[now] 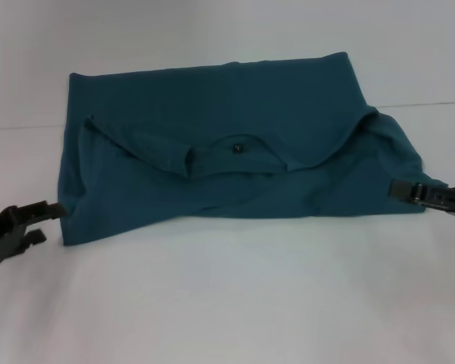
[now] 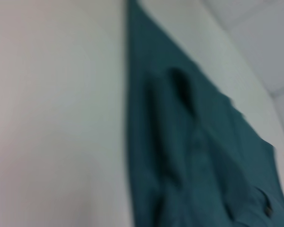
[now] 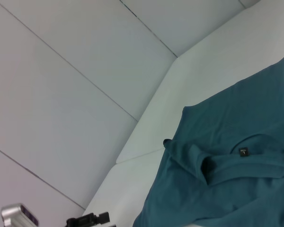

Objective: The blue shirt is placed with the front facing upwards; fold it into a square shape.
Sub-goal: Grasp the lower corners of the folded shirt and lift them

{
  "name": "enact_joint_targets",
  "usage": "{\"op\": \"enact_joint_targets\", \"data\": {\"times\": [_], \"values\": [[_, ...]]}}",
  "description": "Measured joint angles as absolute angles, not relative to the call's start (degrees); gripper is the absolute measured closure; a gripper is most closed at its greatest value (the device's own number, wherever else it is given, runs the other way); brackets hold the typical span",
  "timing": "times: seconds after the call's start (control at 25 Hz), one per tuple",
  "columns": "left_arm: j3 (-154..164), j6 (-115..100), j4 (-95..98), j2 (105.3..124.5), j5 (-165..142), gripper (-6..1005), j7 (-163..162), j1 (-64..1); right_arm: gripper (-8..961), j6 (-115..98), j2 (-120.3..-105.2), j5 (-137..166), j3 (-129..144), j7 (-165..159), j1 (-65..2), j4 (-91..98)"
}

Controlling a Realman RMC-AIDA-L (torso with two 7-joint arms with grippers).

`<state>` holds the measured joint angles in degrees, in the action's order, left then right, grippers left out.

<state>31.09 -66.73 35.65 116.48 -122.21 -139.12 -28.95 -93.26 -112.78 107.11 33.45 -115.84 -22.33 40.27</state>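
A white table (image 1: 227,303) carries the blue shirt (image 1: 212,159), which lies across its middle as a wide, roughly rectangular folded bundle. The round collar (image 1: 235,155) faces the robot near the centre of the bundle, with a small black label (image 1: 239,148) showing inside it, and fabric is folded over on both sides of it. At the robot's right the cloth bulges out past the straight far edge into a loose rounded flap.

The left gripper (image 1: 49,212) sits low on the table just beside the shirt's near left corner; its dark fingers reach toward the cloth edge, and they are mostly open, pinching nothing. The right gripper (image 1: 406,191) lies at the right flap, its tips against the fabric; its jaw state cannot be told.

Pale wall panels (image 3: 85,71) rise behind the table.
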Motion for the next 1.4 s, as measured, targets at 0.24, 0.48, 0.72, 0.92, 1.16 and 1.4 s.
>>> {"op": "enact_joint_targets", "data": {"times": [0.24,0.48,0.72,0.92,1.16,1.4], "values": [[30.71,-67.78,35.32,116.39,-123.3,322,-148.85,-28.55,41,-92.7,-112.62,107.11,33.4,-115.88,-22.6,40.04],[30.36,-67.25,32.68,116.11,-123.01,322,-150.75,-29.45,43,-92.0,-112.4,107.1,33.39,-115.87,-22.23,40.04],[30.38,-65.62,31.27,116.1,-123.21,323,-151.91,-29.92,46,-91.91,-112.25,107.08,33.39,-115.81,-21.98,40.06],[30.8,-63.41,30.7,116.1,-123.26,323,-152.08,-30.17,48,-91.91,-112.23,107.05,33.4,-115.82,-22.16,40.08],[30.59,-62.1,29.86,116.1,-123.28,323,-152.09,-30.22,50,-91.92,-112.23,107.04,33.44,-116.17,-22.0,40.08],[30.76,-61.43,29.35,116.22,-123.31,323,-152.14,-30.42,52,-91.93,-112.23,107.04,33.4,-116.21,-21.95,40.08]]}}
